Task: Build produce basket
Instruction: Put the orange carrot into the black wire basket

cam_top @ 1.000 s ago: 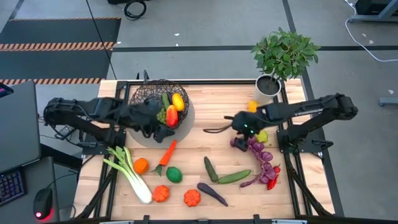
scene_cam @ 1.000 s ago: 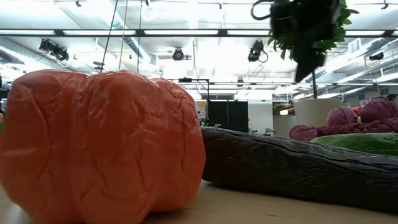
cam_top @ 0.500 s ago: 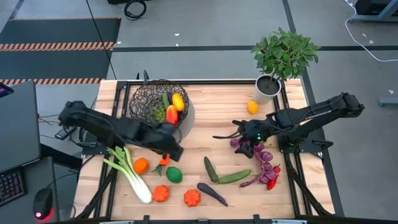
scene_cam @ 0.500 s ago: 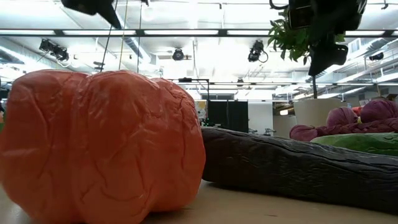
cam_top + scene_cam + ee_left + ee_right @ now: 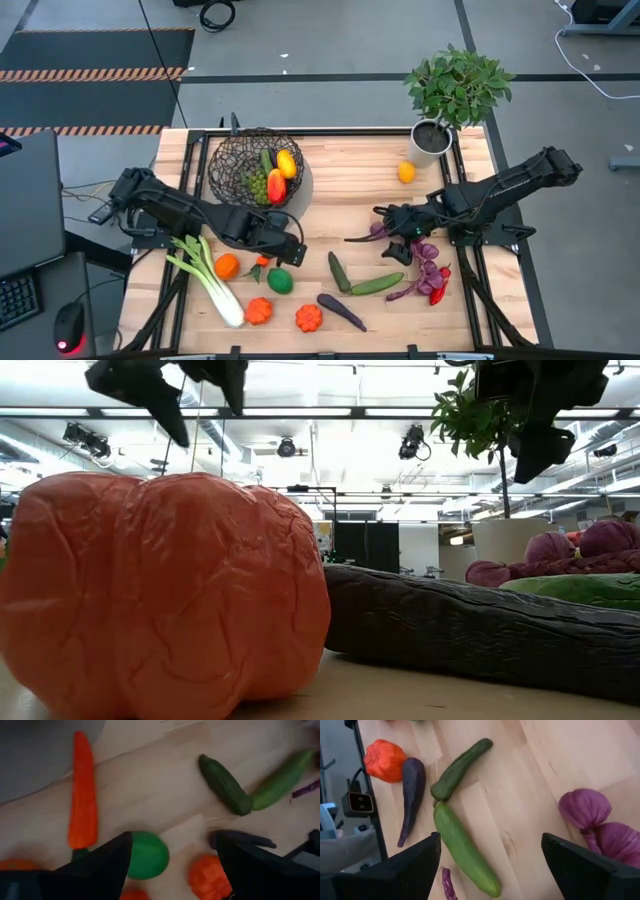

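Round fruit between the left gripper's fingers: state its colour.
Green; the lime shows best in the left wrist view.

Dark brown-black round wire-mesh basket [image 5: 247,163] with yellow, red, green contents, long orange carrot [image 5: 83,799], round green lime [image 5: 148,855], two dark green cucumbers [image 5: 459,769], slim purple aubergine [image 5: 412,791], pale wooden plank table [image 5: 350,175]

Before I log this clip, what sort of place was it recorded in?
Probably a robotics lab or large industrial workspace: the wooden table stands on grey concrete floor with striped hazard tape, and the low view shows a high ceiling with mounted lights. A keyboard sits beside it.
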You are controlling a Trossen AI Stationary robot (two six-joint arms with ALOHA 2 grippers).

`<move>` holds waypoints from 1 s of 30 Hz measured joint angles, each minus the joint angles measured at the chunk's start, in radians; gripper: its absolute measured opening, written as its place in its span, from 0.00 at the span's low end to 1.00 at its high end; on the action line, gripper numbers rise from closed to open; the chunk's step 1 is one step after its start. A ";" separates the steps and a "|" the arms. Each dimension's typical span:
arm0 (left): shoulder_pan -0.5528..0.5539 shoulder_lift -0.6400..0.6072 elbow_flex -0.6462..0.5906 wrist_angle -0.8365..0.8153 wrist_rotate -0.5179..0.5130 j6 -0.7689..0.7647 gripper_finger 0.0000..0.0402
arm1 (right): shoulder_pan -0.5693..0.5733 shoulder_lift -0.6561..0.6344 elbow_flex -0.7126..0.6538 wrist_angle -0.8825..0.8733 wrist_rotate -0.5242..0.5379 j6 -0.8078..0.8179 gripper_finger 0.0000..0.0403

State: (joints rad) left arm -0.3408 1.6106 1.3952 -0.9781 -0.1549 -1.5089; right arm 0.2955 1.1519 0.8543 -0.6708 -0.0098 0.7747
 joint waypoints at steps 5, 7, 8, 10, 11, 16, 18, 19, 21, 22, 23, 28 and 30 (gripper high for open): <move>0.000 0.040 -0.001 -0.062 0.034 -0.001 0.73 | -0.003 0.000 0.000 0.013 0.018 -0.011 0.86; -0.001 0.055 0.000 -0.060 0.058 -0.001 0.73 | -0.008 0.000 0.000 0.017 0.017 -0.014 0.86; -0.005 0.061 0.000 -0.061 0.067 -0.001 0.73 | -0.009 0.000 0.000 0.017 0.011 -0.014 0.86; -0.013 0.074 0.000 -0.067 0.070 0.000 0.73 | -0.010 -0.001 0.000 0.020 0.001 -0.009 0.86; -0.014 0.078 0.000 -0.066 0.071 0.000 0.73 | -0.010 -0.001 0.000 0.019 -0.005 -0.008 0.86; -0.024 0.088 -0.001 -0.057 0.071 0.005 0.73 | -0.010 -0.001 0.000 0.021 -0.008 -0.009 0.86; -0.022 0.088 -0.011 -0.046 0.071 0.022 0.73 | -0.010 -0.001 0.000 0.025 0.011 -0.009 0.86; -0.020 0.088 -0.018 -0.047 0.071 0.029 0.73 | -0.010 -0.001 0.000 0.027 0.017 -0.009 0.86; -0.015 0.088 -0.033 -0.035 0.081 0.051 0.73 | -0.010 -0.001 0.000 0.035 0.024 -0.006 0.86; -0.014 0.087 -0.046 -0.009 0.098 0.058 0.73 | -0.010 -0.001 0.000 0.035 0.027 -0.002 0.86; -0.010 0.087 -0.062 0.018 0.117 0.064 0.73 | -0.008 -0.001 0.000 0.035 0.031 0.006 0.86; -0.003 0.087 -0.140 0.104 0.171 0.063 0.73 | 0.018 -0.001 0.000 0.035 0.068 0.038 0.86; 0.002 0.087 -0.159 0.095 0.169 0.048 0.73 | 0.027 -0.001 0.000 0.037 0.084 0.045 0.86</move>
State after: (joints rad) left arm -0.3391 1.6978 1.2362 -0.8830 0.0137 -1.4611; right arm 0.3220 1.1507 0.8543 -0.6335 0.0742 0.8198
